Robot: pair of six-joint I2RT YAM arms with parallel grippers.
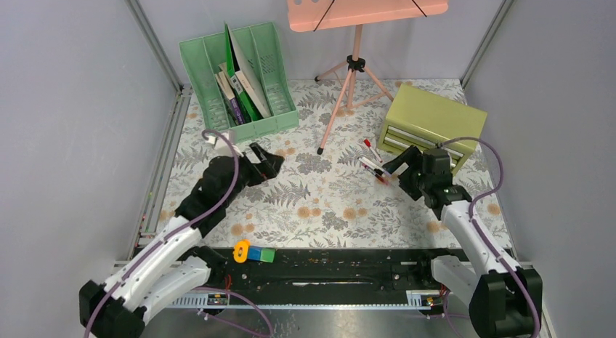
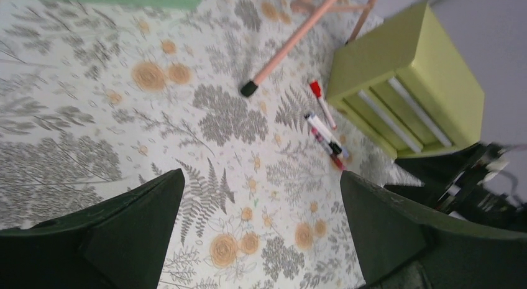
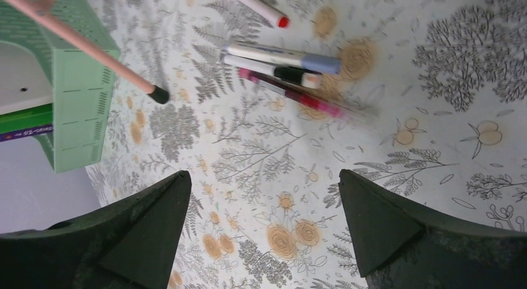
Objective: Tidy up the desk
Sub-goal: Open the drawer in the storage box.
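L & R jaws both wide open, nothing held. R hovers over bunched pens [image 3: 283,57] on desk [image 1: 312,200]; closing may grab several or roll one away.

Bare cloth across the middle of the desk [image 1: 319,200] leaves open passage from the near edge to the centre. 3 obstacles line the back: the green file rack [image 1: 240,83] at left, the pink stand [image 1: 356,43] in the centre with 3 splayed legs, 1 foot reaching forward, and the olive drawer box [image 1: 432,120] at right. 4 pens [image 1: 376,167] lie just in front of the box.
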